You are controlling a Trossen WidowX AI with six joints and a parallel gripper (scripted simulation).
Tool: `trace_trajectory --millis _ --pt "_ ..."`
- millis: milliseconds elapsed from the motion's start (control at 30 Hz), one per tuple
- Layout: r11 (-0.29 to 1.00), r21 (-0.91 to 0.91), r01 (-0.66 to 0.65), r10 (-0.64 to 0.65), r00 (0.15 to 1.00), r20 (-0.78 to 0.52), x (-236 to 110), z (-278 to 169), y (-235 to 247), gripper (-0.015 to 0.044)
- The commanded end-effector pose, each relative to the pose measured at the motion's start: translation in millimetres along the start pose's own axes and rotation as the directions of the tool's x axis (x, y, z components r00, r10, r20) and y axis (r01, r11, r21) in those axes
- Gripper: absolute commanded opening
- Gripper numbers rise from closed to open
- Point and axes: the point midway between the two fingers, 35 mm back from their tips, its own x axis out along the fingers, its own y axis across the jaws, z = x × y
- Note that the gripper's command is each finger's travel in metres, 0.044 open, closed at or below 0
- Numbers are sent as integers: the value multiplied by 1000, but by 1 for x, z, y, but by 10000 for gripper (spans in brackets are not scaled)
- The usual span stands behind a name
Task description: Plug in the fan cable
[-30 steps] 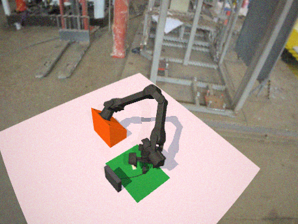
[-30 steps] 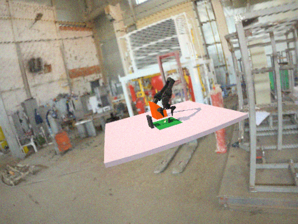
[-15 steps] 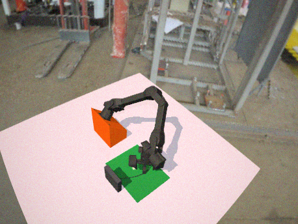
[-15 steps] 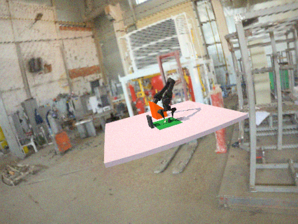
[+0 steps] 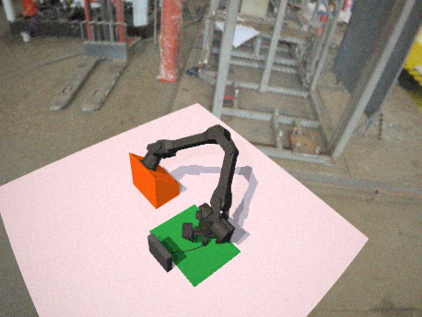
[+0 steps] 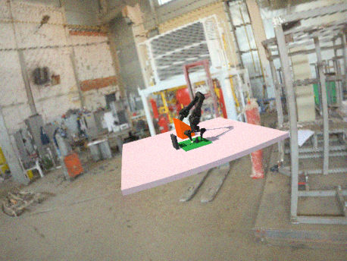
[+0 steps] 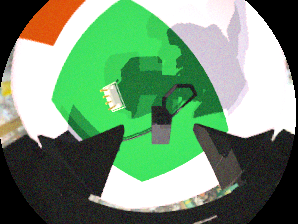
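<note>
The green board [image 5: 198, 272] [image 6: 189, 148] [image 7: 142, 167] lies flat. The white four-pin header [image 7: 114, 97] stands on it, left of the middle in the wrist view; the gripper covers it in the top view. The plug, a small dark block with a greyer end [image 7: 161, 132], is right of and below the header, apart from it. Its black cable [image 7: 180, 88] makes a loop above it and another stretch runs off left. The dark fan [image 5: 159, 252] [image 6: 174, 141] stands at the board's edge. My gripper [image 7: 159, 128] is open, low over the board, its fingertips on either side of the plug with gaps.
An orange wedge-shaped block [image 5: 154, 186] [image 6: 182, 130] [image 7: 50, 20] stands beyond the board, by the arm's base. The pale pink table top [image 5: 92, 276] [image 6: 151, 167] carries everything. The arm's shadow falls across part of the board.
</note>
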Motion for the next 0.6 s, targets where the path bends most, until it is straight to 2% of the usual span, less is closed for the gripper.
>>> trace_trajectory --millis 0,100,567 --pt "1000 9 2 -2 1000 3 7 0 1 440" --pt "1000 9 2 -2 1000 4 8 0 1 440" --pt "1000 0 -1 1 1000 2 6 1 0 72"
